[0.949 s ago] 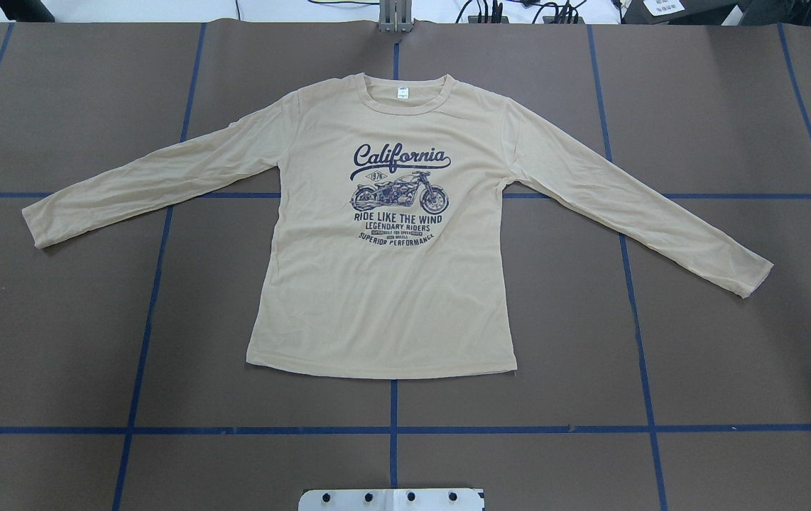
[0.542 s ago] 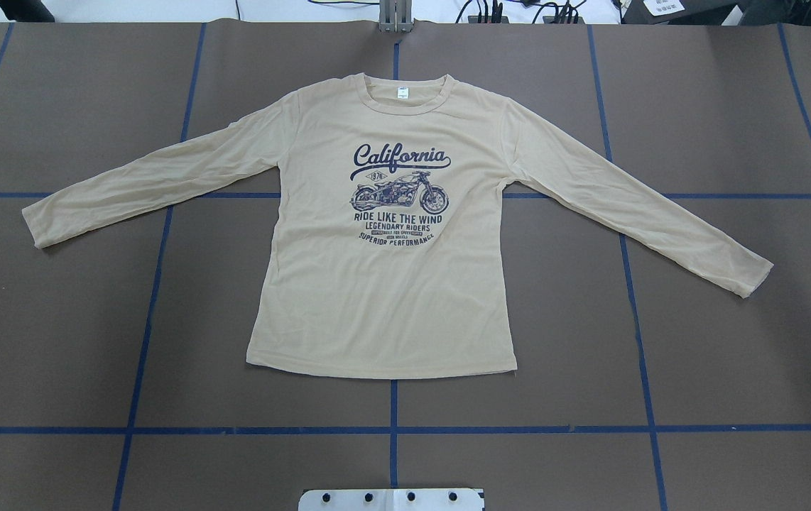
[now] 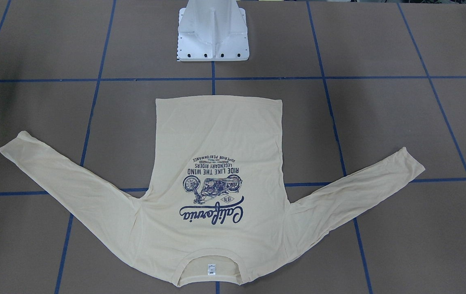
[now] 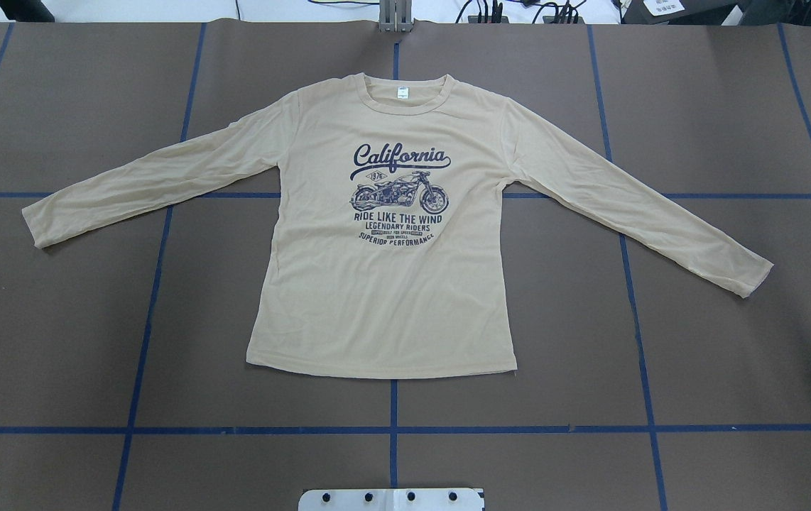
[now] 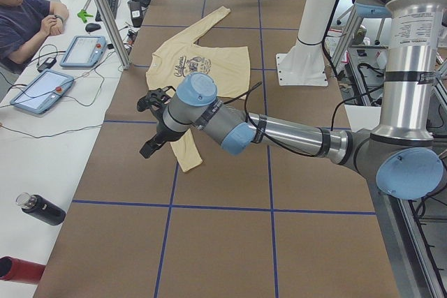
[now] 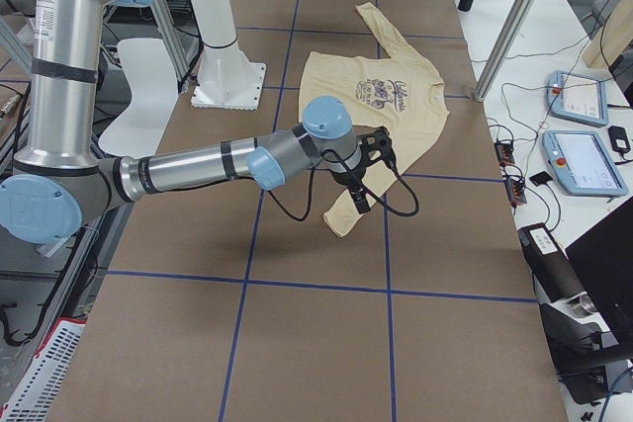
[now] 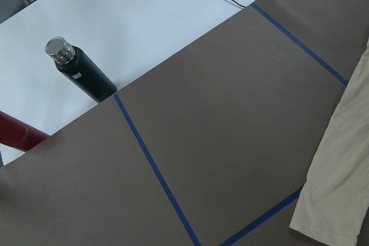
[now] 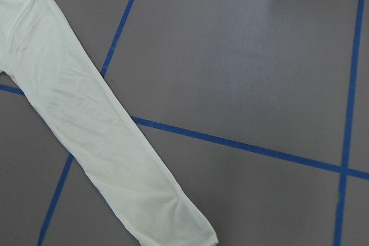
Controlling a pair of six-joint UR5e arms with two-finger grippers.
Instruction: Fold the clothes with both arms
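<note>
Thin cream T-shirt (image 4: pixel 391 305) lies flat, print-up, on matte brown table (image 4: pixel 57 341).

T-shirt (image 4: pixel 384 298) on table (image 4: pixel 57 341), before pedestal (image 3: pixel 212 36)

My left arm (image 5: pixel 300 136) and right arm (image 6: pixel 188 167) are silver-grey tubes with light blue joint caps and looping black cables (image 6: pixel 287 217).

Black two-finger left gripper (image 5: pixel 150 125) & right gripper (image 6: pixel 368 170) show only in side views: both wide open. Small white neck label (image 4: pixel 402 92) txt unreadable.
</note>
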